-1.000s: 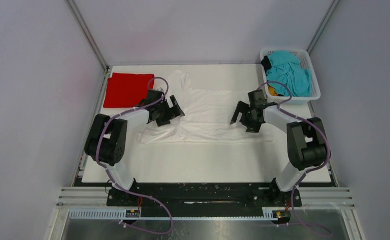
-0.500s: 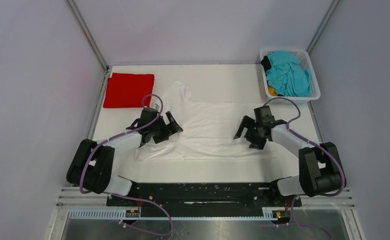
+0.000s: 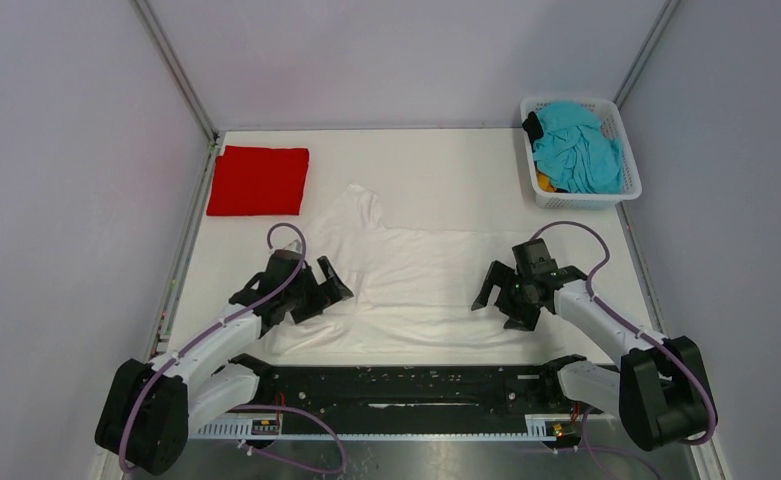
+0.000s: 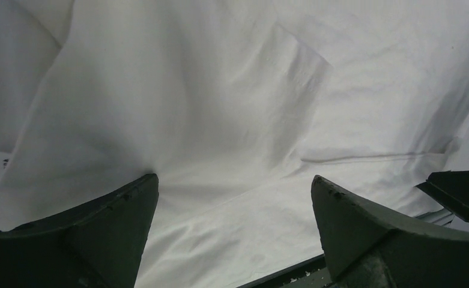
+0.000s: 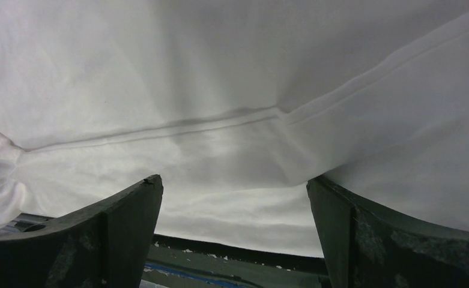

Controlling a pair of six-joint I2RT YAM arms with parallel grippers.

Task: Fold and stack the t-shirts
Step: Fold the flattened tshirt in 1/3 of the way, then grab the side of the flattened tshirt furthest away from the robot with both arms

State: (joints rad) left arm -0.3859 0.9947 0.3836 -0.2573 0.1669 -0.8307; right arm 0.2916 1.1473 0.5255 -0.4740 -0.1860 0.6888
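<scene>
1. White soft-cloth short-sleeved t-shirt (image 3: 416,285) lies spread across the middle of the white table (image 3: 446,155) in the overhead view, with one sleeve reaching toward the upper left and its lower edge near the bottom of the tabletop
2. Black two-finger left gripper (image 3: 334,285) sits low over the shirt's left side, centre-left of frame; its wrist camera shows the dark fingers (image 4: 108,225) spread wide over wrinkled white cloth
3. Matching right gripper (image 3: 484,290) sits at centre-right over the shirt's right side; its wrist view shows the jaws likewise wide apart, with a stitched hem running across the cloth beyond them
4. Bright red t-shirt (image 3: 258,180), folded into a flat rectangle, rests at the upper left of the table, apart from the white one
5. White plastic lattice basket (image 3: 586,201) at upper right holds a crumpled teal t-shirt (image 3: 576,150), with an orange one (image 3: 546,184) and a dark one (image 3: 533,127) showing along its left side
</scene>
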